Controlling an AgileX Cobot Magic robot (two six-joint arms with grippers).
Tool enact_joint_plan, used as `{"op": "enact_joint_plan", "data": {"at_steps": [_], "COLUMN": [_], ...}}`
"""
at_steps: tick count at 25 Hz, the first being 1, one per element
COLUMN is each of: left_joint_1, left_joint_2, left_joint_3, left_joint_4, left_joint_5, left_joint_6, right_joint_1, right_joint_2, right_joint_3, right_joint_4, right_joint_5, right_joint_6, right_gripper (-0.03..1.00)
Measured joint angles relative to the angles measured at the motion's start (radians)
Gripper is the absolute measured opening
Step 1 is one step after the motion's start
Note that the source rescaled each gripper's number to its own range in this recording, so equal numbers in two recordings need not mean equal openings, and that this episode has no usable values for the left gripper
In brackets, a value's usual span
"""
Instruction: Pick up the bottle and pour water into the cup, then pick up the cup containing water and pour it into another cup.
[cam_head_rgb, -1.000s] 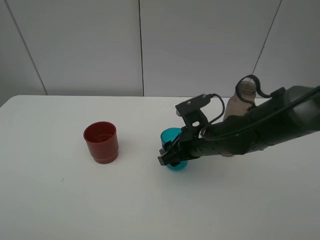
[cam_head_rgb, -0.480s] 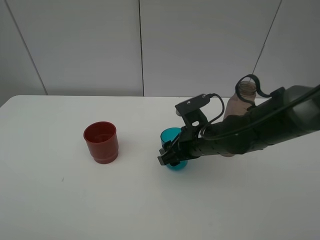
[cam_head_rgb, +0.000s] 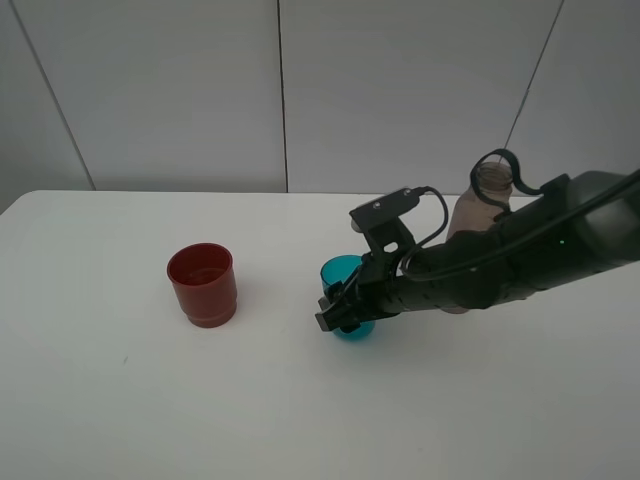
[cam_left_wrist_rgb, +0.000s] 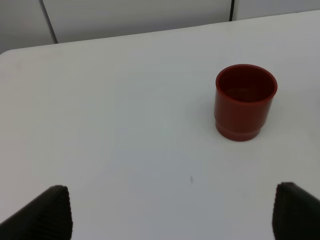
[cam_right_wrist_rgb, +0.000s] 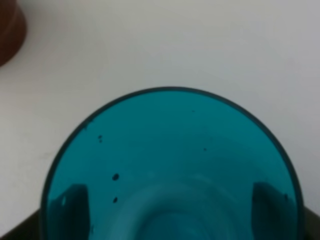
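The teal cup (cam_head_rgb: 343, 268) stands right of the table's middle, and my right gripper (cam_head_rgb: 345, 308) is shut on its lower half. In the right wrist view the cup (cam_right_wrist_rgb: 170, 165) fills the picture, with both dark fingers (cam_right_wrist_rgb: 75, 205) showing through its wall. The other cup, dark red (cam_head_rgb: 202, 285), stands upright to the left, apart from the teal one. Behind my right arm rises the smoky bottle (cam_head_rgb: 478, 212), its lower part hidden. My left gripper (cam_left_wrist_rgb: 172, 212) hangs open over bare table, facing the red cup (cam_left_wrist_rgb: 245, 102); the high view does not show it.
The white table (cam_head_rgb: 300, 420) runs to a grey panelled wall at the back. A black cable loops beside the bottle's neck (cam_head_rgb: 497, 160). An edge of the red cup (cam_right_wrist_rgb: 7, 25) shows in one corner of the right wrist view.
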Motion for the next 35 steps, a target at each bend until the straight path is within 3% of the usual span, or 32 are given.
{"op": "enact_joint_plan", "data": {"at_steps": [15, 20, 31, 35], "left_joint_1": [0.0, 0.0, 0.0, 0.0], "left_joint_2": [0.0, 0.0, 0.0, 0.0], "left_joint_3": [0.0, 0.0, 0.0, 0.0], "left_joint_4": [0.0, 0.0, 0.0, 0.0], "left_joint_5": [0.0, 0.0, 0.0, 0.0], "left_joint_6": [0.0, 0.0, 0.0, 0.0], "right_joint_1": [0.0, 0.0, 0.0, 0.0], "right_joint_2": [-0.015, -0.032, -0.041, -0.053], "right_joint_3": [0.0, 0.0, 0.002, 0.002], "right_joint_4": [-0.005, -0.005, -0.005, -0.006], "right_joint_5": [0.007, 0.035, 0.043, 0.062], "right_joint_6": [0.0, 0.0, 0.0, 0.0], "right_gripper": [0.09, 0.17, 0.18, 0.37]}}
